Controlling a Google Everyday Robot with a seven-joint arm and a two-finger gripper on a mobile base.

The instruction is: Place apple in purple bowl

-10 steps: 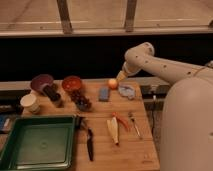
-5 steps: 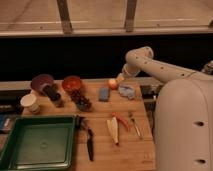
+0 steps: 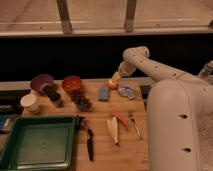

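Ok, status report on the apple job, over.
Hand open, down at the apple. Apple on the board, not lifted. Purple bowl far left; orange bowl and grapes lie between.

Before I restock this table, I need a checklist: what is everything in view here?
round dull-purple bowl: one, purple, back left of wooden table
orange-red bowl: one, orange, beside purple bowl
small white cup: one, white, left edge
dark grape cluster: one, dark, before orange bowl
small orange-yellow apple: one, orange-yellow, back centre
blue block: one, blue, left of apple
green plastic tray: one, green, front left
black knife: one, black, right of tray
thin utensils: count unclear, front centre
white robot arm: one, white, reaching from right
gripper: one, tan, just above apple
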